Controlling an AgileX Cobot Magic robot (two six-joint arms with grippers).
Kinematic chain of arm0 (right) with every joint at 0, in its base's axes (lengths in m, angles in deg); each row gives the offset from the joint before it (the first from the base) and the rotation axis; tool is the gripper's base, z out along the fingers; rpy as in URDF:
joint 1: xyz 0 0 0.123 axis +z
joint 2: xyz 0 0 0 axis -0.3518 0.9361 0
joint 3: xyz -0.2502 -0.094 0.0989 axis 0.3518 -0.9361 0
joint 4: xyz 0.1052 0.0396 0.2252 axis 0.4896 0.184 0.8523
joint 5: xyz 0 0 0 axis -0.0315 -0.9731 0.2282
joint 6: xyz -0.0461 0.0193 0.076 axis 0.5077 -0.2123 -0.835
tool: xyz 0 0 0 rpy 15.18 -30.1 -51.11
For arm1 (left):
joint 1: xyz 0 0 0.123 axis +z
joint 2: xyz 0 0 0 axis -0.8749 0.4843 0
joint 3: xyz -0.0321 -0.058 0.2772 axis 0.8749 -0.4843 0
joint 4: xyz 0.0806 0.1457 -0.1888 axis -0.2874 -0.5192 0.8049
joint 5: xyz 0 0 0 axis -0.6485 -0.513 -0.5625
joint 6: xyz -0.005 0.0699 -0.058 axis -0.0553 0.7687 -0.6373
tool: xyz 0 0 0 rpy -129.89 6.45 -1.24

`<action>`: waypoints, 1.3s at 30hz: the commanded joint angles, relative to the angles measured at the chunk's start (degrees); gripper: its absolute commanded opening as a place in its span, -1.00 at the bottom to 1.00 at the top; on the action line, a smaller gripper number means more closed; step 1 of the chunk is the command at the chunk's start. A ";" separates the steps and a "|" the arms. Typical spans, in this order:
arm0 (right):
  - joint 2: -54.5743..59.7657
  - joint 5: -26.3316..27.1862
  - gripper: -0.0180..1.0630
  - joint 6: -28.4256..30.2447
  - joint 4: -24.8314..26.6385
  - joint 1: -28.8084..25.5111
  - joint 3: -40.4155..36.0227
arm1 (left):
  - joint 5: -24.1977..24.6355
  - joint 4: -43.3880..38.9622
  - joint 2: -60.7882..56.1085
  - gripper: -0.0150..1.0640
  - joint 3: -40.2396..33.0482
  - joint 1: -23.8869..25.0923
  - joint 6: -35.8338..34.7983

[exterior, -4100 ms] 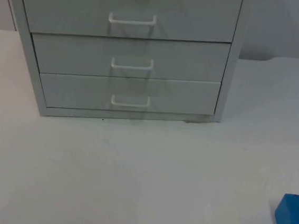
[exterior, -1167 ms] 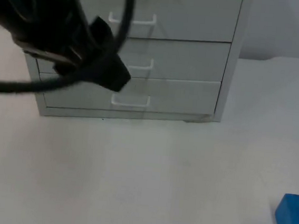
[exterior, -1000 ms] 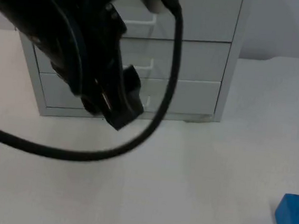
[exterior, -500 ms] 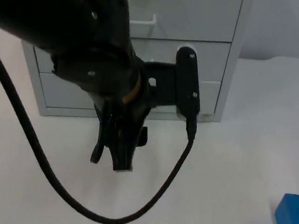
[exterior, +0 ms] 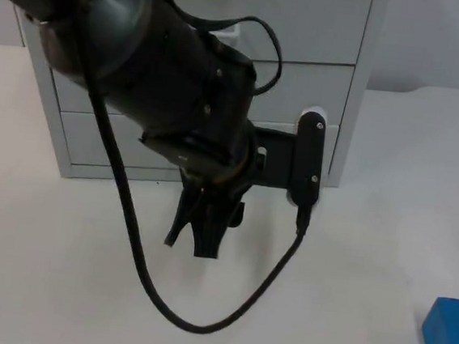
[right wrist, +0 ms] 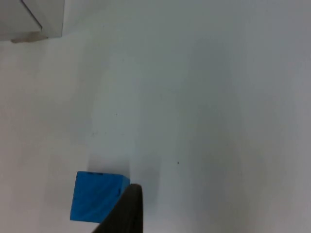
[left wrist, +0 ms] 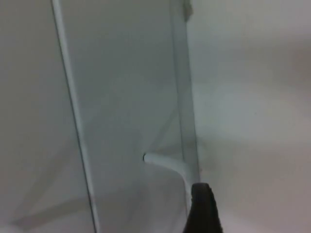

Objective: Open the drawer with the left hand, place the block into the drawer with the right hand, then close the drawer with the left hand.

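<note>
A grey cabinet (exterior: 348, 110) with three shut drawers stands at the back of the table. My left arm reaches down in front of it and hides most of the white handles. The left gripper (exterior: 192, 242) points at the table just before the lowest drawer (exterior: 106, 140), its fingers spread and holding nothing. In the left wrist view a white handle (left wrist: 167, 165) lies close to the black fingertip (left wrist: 201, 211). The blue block (exterior: 449, 335) lies on the table at the near right. In the right wrist view my right gripper (right wrist: 127, 208) waits above the table beside the block (right wrist: 97, 195).
White table top (exterior: 351, 257) stretches between the cabinet and the block. A black cable loop (exterior: 198, 325) from the left arm hangs low over the table. The cabinet's corner (right wrist: 29, 19) appears in the right wrist view.
The left arm has swung in from the upper left, dropped in front of the cabinet and shifted slightly right. The block and the drawers have not moved.
</note>
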 commanded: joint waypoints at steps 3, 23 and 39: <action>-0.10 0.43 0.98 0.32 -0.38 -0.43 -0.03 | -0.18 -0.46 0.75 0.09 1.02 3.22 -0.83; -0.10 1.39 0.98 0.32 -0.38 -0.43 -0.03 | -7.67 -0.38 0.91 0.09 1.13 7.54 -0.83; -0.10 1.50 0.98 0.32 -0.38 -0.43 -0.03 | -6.80 -3.11 5.83 -0.07 1.13 9.18 -4.87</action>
